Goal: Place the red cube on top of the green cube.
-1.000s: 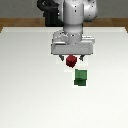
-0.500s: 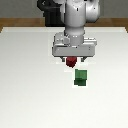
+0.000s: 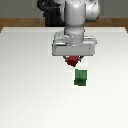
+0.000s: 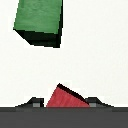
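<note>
White tabletop (image 3: 25, 90) is filling most of the exterior view, with a brown floor strip and a dark block behind the robot at the far edge. We are seeing the Franka arm (image 3: 79, 20) standing over the middle of the table, its wrist pointing straight down. At the bottom of the hand, the gripper (image 3: 73, 61) is closing its fingers on the red cube (image 3: 73, 61), which is sitting tilted between them, one corner pointing down, clear of the surface. In the wrist view we are finding the same thing: the red cube (image 4: 66, 97) is poking out between the two dark fingertips (image 4: 33, 103), rotated so that an edge is pointing away from the camera, and the fingers are pressing against its sides, only narrowly apart. We are seeing the green cube (image 3: 80, 77) resting flat on the table, just in front of the gripper and slightly toward the exterior view's right, not touching the red one. In the wrist view the green cube (image 4: 40, 22) is lying well apart from the held cube, with bare white table between them.
</note>
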You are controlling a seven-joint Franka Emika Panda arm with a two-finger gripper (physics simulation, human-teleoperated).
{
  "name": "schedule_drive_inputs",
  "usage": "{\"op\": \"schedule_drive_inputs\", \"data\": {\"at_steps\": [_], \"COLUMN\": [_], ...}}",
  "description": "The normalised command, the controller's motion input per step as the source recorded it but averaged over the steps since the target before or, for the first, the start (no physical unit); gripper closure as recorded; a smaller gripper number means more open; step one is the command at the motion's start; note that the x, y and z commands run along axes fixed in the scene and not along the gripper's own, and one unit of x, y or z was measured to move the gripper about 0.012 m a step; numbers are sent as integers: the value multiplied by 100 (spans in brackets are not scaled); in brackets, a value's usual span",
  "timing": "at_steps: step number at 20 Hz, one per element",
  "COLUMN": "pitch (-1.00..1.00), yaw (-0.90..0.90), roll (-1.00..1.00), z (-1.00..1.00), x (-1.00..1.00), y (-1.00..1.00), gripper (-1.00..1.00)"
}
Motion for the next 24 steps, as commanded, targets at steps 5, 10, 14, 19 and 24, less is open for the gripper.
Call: {"op": "schedule_drive_inputs", "data": {"at_steps": [5, 10, 14, 19, 24], "pitch": [0, 0, 0, 0, 0], "yaw": [0, 0, 0, 0, 0], "roll": [0, 0, 0, 0, 0], "z": [60, 80, 0, 0, 0], "x": [0, 20, 50, 100, 20], "y": [0, 0, 0, 0, 20], "gripper": [100, 100, 100, 100, 100]}}
